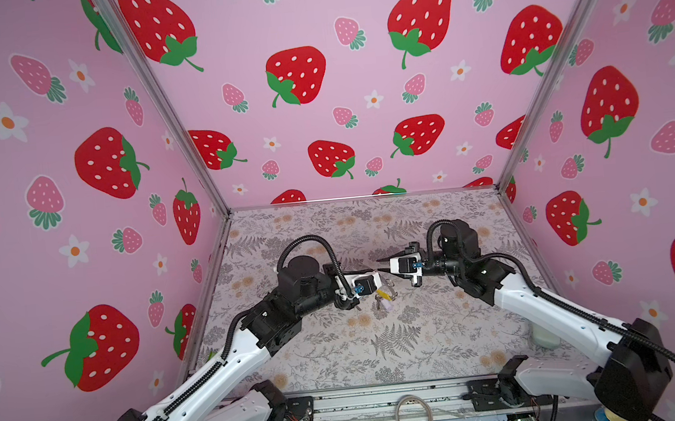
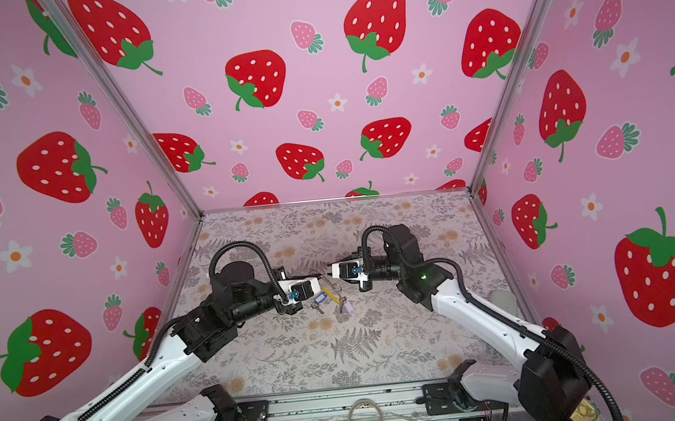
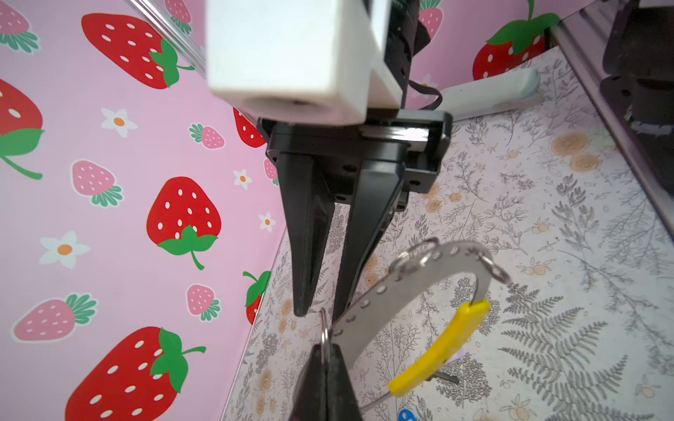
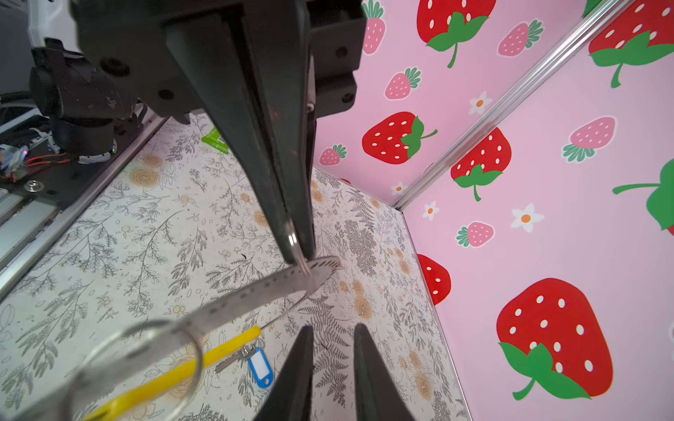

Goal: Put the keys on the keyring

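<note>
The keyring (image 3: 419,284), a grey perforated band with a yellow section (image 3: 437,350) and small metal loops, hangs above the table from my left gripper (image 3: 325,346). That gripper is shut on one small loop (image 4: 293,240) at the band's end. My right gripper (image 4: 332,328) stands open a short way from that end, with nothing between its fingers. In both top views the two grippers (image 1: 379,273) (image 2: 328,267) meet tip to tip over mid-table. Under the keyring lie the keys, one with a blue tag (image 4: 260,364) (image 2: 316,301) and one with a lilac tag (image 2: 349,307) (image 1: 386,305).
A plain pale hoop (image 1: 413,415) lies on the front rail between the arm bases. A white object (image 1: 545,335) sits at the table's right edge and a green packet (image 4: 215,140) near the left edge. Strawberry-print walls close in three sides.
</note>
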`<state>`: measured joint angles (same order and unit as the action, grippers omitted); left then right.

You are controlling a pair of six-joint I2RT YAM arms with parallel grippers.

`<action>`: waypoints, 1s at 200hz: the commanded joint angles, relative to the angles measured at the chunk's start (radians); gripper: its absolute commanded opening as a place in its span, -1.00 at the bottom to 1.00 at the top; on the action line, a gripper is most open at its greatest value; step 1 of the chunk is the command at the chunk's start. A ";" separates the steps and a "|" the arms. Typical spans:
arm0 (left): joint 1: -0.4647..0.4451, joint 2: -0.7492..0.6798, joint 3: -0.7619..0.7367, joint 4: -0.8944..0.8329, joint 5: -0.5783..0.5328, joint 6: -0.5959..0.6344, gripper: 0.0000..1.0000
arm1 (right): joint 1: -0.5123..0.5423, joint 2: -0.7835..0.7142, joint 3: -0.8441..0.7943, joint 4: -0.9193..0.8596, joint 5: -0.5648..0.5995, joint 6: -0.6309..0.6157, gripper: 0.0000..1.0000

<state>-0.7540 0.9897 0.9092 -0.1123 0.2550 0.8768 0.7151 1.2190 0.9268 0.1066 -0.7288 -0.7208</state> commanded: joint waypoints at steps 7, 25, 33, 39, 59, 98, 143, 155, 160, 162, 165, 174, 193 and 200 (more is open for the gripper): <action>-0.037 0.029 0.056 -0.027 -0.111 0.142 -1.00 | -0.001 -0.039 0.015 -0.022 -0.007 -0.062 -0.56; -0.047 0.045 0.069 -0.029 -0.156 0.160 -1.00 | 0.000 -0.053 0.014 -0.020 -0.005 -0.065 -0.55; -0.048 0.048 0.071 -0.029 -0.157 0.163 -1.00 | 0.000 -0.059 0.012 -0.018 -0.007 -0.065 -0.55; -0.047 0.052 0.074 -0.029 -0.158 0.165 -1.00 | 0.000 -0.063 0.012 -0.015 -0.009 -0.065 -0.55; -0.047 0.054 0.078 -0.022 -0.153 0.166 -1.00 | 0.000 -0.069 0.007 -0.020 -0.021 -0.064 -0.55; -0.050 0.057 0.076 -0.010 -0.150 0.167 -1.00 | 0.000 -0.070 0.001 -0.026 -0.031 -0.068 -0.55; -0.045 0.024 0.020 0.094 -0.079 0.129 -1.00 | 0.000 -0.068 -0.012 -0.017 -0.029 -0.043 -0.55; -0.039 0.014 0.001 0.132 -0.047 0.098 -1.00 | 0.000 -0.066 -0.017 -0.007 -0.032 -0.029 -0.55; -0.035 0.012 -0.005 0.141 -0.029 0.087 -1.00 | 0.000 -0.067 -0.019 -0.002 -0.034 -0.024 -0.55; -0.032 0.012 -0.007 0.144 -0.022 0.082 -1.00 | -0.001 -0.067 -0.020 -0.001 -0.034 -0.020 -0.56; -0.029 0.009 -0.011 0.151 -0.012 0.076 -1.00 | -0.001 -0.067 -0.021 0.004 -0.035 -0.013 -0.56; -0.023 0.008 -0.019 0.170 0.011 0.056 -1.00 | -0.002 -0.068 -0.029 0.031 -0.039 0.013 -0.56; -0.012 0.008 -0.029 0.203 0.050 0.016 -1.00 | -0.011 -0.075 -0.047 0.106 -0.065 0.084 -0.56; -0.006 0.008 -0.034 0.220 0.063 -0.001 -1.00 | -0.014 -0.075 -0.052 0.130 -0.075 0.110 -0.56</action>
<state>-0.7757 1.0077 0.8906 0.0067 0.2295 0.9379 0.7116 1.1625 0.9024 0.1406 -0.7422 -0.6983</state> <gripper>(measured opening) 0.047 0.221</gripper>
